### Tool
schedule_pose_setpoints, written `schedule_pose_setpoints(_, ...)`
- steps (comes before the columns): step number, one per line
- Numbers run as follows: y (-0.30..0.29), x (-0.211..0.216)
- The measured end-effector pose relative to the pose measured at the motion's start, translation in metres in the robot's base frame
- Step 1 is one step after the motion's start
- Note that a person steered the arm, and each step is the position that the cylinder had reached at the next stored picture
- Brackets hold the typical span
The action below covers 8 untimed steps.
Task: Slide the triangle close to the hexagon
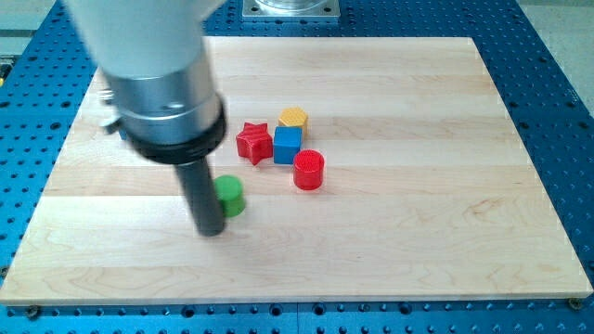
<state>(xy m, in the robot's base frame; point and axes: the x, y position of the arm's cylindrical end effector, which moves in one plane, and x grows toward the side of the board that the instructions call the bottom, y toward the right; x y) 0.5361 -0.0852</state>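
1. We see a pale wooden board [390, 250] lying on a blue perforated table [548, 56].
2. Our arm [153, 65] comes in from the view's top left, a wide silver and black body ending in a dark rod.
3. My tip [212, 232] rests on the board, left of centre, toward the view's bottom.
4. There is no hand on this arm, so nothing is apart, together or clamped; the rod only pushes.
5. A green block [230, 196] sits touching the rod's right side; the rod partly hides it, so we cannot tell its shape.
6. Near the board's centre a cluster sits: a red star [253, 142], a blue cube [288, 146] just right of it, an orange hexagon [293, 118] just above the cube, and a red cylinder [308, 171] below right.
7. The green block lies apart from the hexagon, toward the view's lower left.
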Motion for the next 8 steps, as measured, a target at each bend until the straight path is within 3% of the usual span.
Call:
schedule_pose_setpoints(1, 0.009, -0.031)
schedule_pose_setpoints(3, 0.044, -0.038)
schedule_pose_setpoints(4, 0.009, -0.028)
schedule_pose_setpoints(5, -0.106, -0.052)
schedule_pose_setpoints(7, -0.173, -0.151)
schedule_pose_setpoints(8, -0.135, -0.165)
